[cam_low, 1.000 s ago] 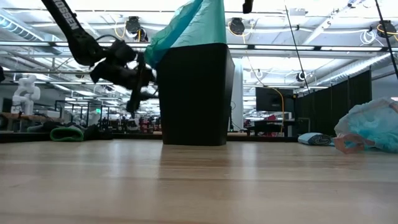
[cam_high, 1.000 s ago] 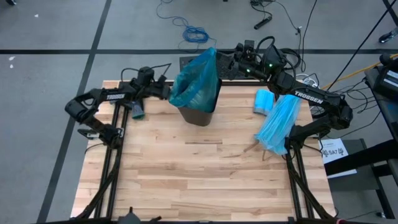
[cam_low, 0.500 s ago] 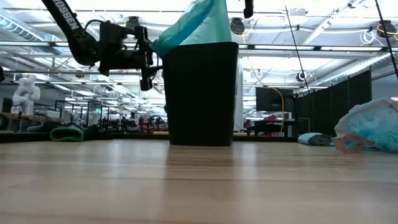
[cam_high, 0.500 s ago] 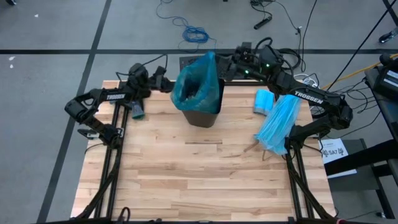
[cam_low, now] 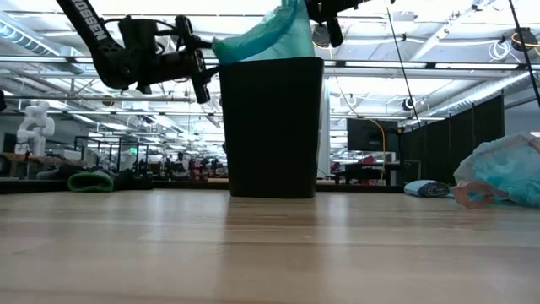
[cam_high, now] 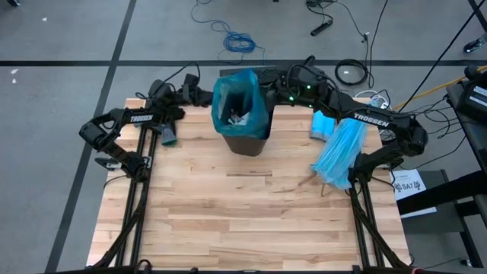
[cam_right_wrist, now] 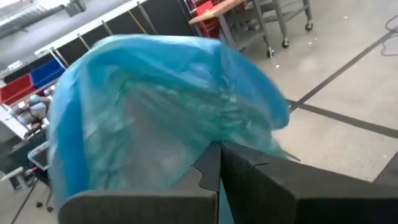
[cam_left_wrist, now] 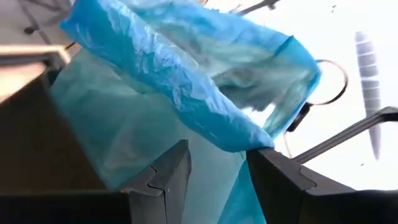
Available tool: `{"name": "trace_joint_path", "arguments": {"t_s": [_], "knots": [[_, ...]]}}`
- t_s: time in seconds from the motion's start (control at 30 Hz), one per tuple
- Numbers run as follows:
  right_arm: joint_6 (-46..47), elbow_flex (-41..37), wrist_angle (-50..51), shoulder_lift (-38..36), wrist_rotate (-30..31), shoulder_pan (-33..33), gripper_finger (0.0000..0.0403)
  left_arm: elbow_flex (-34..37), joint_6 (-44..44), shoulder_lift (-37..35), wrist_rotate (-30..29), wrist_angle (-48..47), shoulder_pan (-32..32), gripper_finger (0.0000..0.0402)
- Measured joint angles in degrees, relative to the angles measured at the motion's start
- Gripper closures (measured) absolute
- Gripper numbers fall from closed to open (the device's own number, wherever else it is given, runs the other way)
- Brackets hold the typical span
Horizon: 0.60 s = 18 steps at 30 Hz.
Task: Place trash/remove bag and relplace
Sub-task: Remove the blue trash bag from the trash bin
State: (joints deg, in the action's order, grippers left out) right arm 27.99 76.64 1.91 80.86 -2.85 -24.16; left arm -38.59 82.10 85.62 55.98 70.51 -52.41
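Teal translucent plastic bin liner sits in the black square bin at the far middle of the wooden table, and its upper edge rises above the bin's rim. Small crumpled scraps of trash lie inside it. The left gripper is just beside the liner's left edge, its fingers apart, with plastic between them but not pinched. The right gripper holds the liner's right edge, with its fingers pressed together on the plastic. A paler sky-blue plastic bag lies at the right side of the table, well apart from the bin.
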Motion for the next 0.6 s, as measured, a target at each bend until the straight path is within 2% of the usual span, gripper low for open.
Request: {"name": "trace_joint_path", "arguments": {"t_s": [0.27,0.43,0.6], "knots": [[0.0,0.0,0.5,1.3,-0.4,0.0,0.0403,0.0,10.2,0.0,-5.4,11.4,0.0,0.024],[0.2,0.0,4.5,1.3,-0.3,0.0,0.0403,0.0,16.8,0.0,-10.0,18.9,0.0,0.024],[1.4,0.0,9.0,1.3,-0.2,0.0,0.0403,-0.2,21.1,-1.1,-13.4,19.0,0.0,0.024]]}}
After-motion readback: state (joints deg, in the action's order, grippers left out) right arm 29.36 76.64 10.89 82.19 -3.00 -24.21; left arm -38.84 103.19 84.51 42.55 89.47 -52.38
